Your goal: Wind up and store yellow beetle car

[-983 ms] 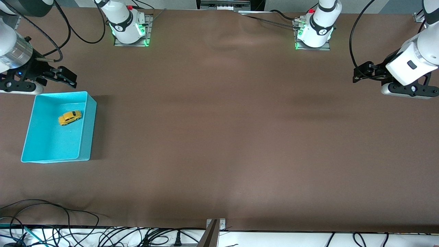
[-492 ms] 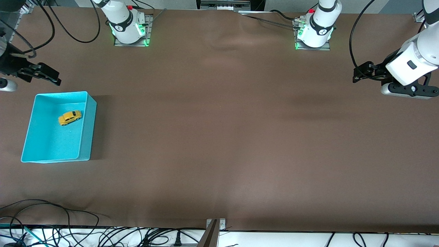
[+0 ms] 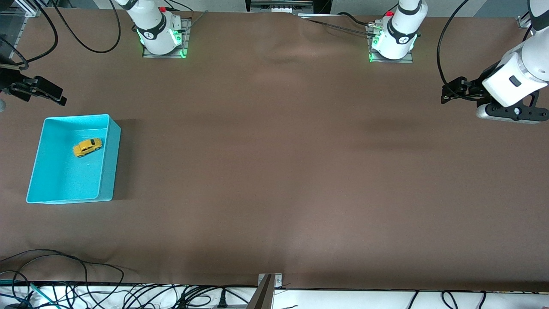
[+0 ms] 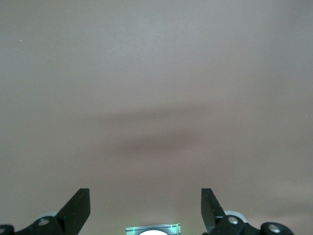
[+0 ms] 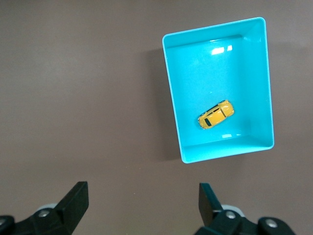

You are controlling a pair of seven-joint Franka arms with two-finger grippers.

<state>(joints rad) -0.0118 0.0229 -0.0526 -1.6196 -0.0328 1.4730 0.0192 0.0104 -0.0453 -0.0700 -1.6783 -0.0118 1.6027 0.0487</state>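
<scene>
The yellow beetle car (image 3: pixel 87 147) sits on its wheels inside the turquoise bin (image 3: pixel 107 167) at the right arm's end of the brown table (image 3: pixel 274 171), in the half of the bin farther from the front camera, close to but not touching the wall there. The right gripper (image 3: pixel 43 90) has pulled back over the last second from the bin's rim, where it hung high above the wall, and now hovers over bare table off the bin's corner, partly out of the front view. Its jaws stand spread wide with nothing between them; in the right wrist view the bin and the car (image 5: pixel 215 114) lie well ahead of the 2 fingertips (image 5: pixel 78 196), clear of the gap. The left gripper (image 3: pixel 450 92) waits over bare table at the left arm's end, unmoved, jaws likewise spread and empty, with only tabletop ahead of them in its wrist view.

With the car released in the bin and the right arm retreating, the storing step looks complete; whether the spring was wound cannot be read from the scene. Judged on position alone, the task appears finished, with little left beyond the arm settling clear.
</scene>
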